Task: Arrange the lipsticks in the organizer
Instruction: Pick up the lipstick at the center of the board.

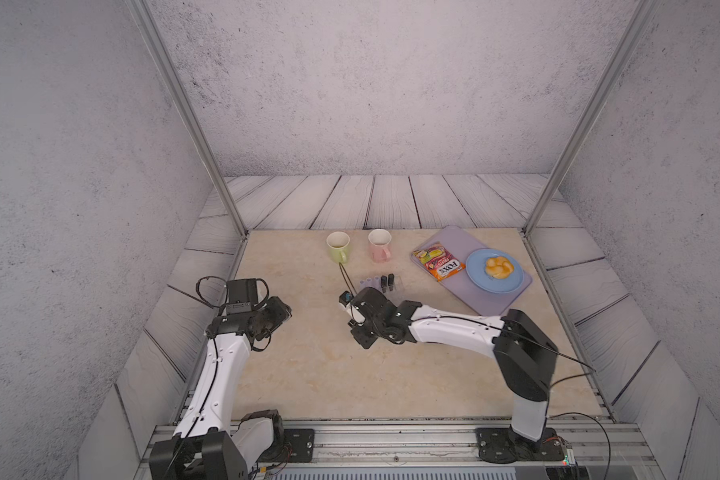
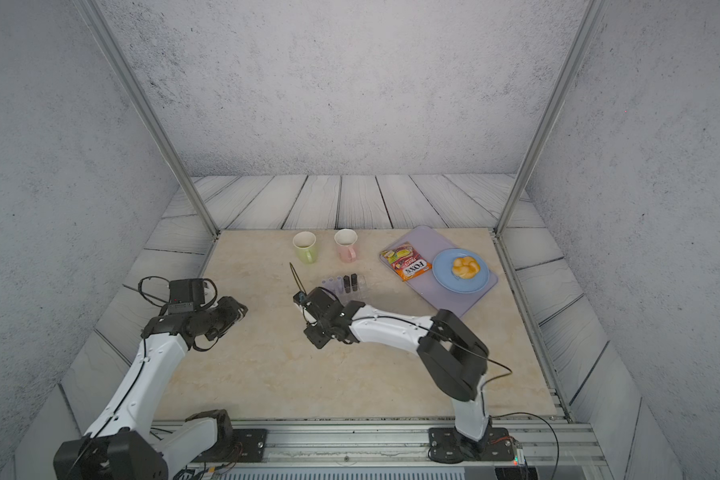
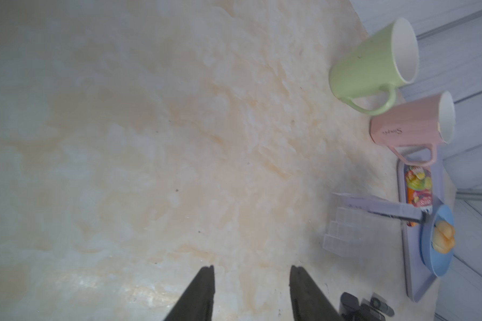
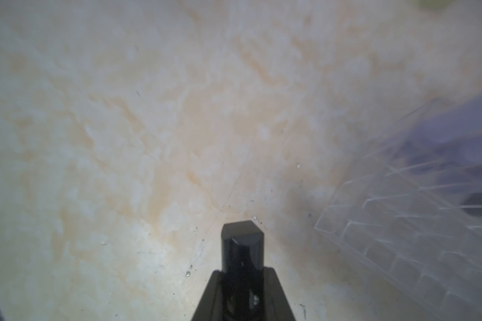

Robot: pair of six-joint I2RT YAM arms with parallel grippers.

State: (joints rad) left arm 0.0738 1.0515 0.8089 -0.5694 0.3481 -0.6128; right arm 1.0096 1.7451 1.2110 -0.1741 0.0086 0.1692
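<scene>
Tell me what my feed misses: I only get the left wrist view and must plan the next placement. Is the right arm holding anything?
Observer: Yes, the right jaws are shut on a black lipstick.
Operator: Over the organizer?
Observer: No, over bare table, beside the organizer.
Operator: What's already inside?
Observer: In a top view, two black lipsticks stand upright next to lilac lipsticks.
</scene>
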